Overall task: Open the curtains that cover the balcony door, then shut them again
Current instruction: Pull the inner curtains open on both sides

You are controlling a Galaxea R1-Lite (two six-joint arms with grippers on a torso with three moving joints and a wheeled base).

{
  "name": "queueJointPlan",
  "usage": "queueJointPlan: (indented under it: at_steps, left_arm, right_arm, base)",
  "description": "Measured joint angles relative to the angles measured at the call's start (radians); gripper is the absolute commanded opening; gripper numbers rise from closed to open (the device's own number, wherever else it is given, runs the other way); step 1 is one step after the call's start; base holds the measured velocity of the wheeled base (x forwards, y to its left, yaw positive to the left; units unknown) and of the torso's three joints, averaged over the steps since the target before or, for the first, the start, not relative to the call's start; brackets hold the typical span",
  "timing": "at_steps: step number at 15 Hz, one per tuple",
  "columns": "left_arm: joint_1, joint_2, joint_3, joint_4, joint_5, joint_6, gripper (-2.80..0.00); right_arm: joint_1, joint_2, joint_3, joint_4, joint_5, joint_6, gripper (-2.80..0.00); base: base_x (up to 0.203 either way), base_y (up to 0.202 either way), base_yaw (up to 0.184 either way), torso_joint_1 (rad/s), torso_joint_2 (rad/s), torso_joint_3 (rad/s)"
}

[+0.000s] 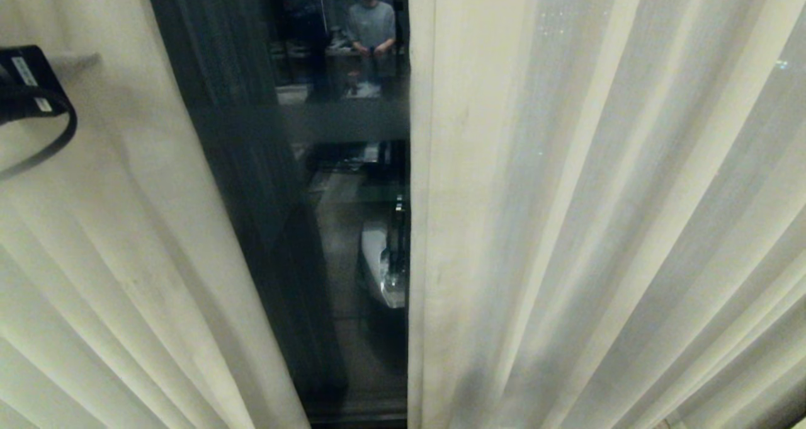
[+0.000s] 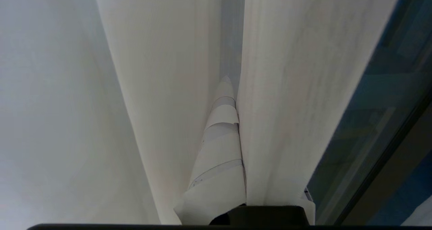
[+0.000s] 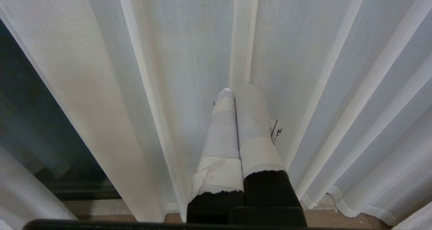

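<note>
The left gripper has its taped fingers pressed together around a fold of the left panel of the curtains; fabric lies directly against both sides of the fingers, with one pleat wrapping the finger on the glass side. This pinch gives the arm a hold on the cloth so that the panel can be drawn along its rail rather than brushed aside. In the head view only the arm's dark wrist housing shows, against the left panel. The balcony door is exposed as a dark strip just beyond the gripped pleat, between the two panels; its glass reflects a person in the room. The right gripper is also pressed together, empty, pointing at the right panel without gripping it. Judged from the narrow gap, the curtains stand only partly open.
</note>
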Motion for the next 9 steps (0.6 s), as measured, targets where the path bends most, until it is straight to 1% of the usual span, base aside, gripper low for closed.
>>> queueJointPlan:
  at_steps: [1,3,9]
  left_arm:
    - [0.0,0.0,0.0,0.0,0.003,0.0,-2.8]
    - [0.0,0.001,0.001,0.002,0.004,0.001,-2.8]
    - [0.003,-0.002,0.004,-0.001,0.012,0.001,-2.8]
  right_arm:
    - [0.0,0.0,0.0,0.0,0.0,0.0,-2.8]
    - [0.001,0.0,0.0,0.0,0.0,0.0,-2.8]
    - [0.0,0.0,0.0,0.0,0.001,0.0,-2.8]
  base:
    - [0.0,0.0,0.0,0.0,0.0,0.0]
    - [-0.001,0.124,-0.003,-0.001,0.0,0.004]
    - [0.0,0.191,0.001,0.003,0.0,0.004]
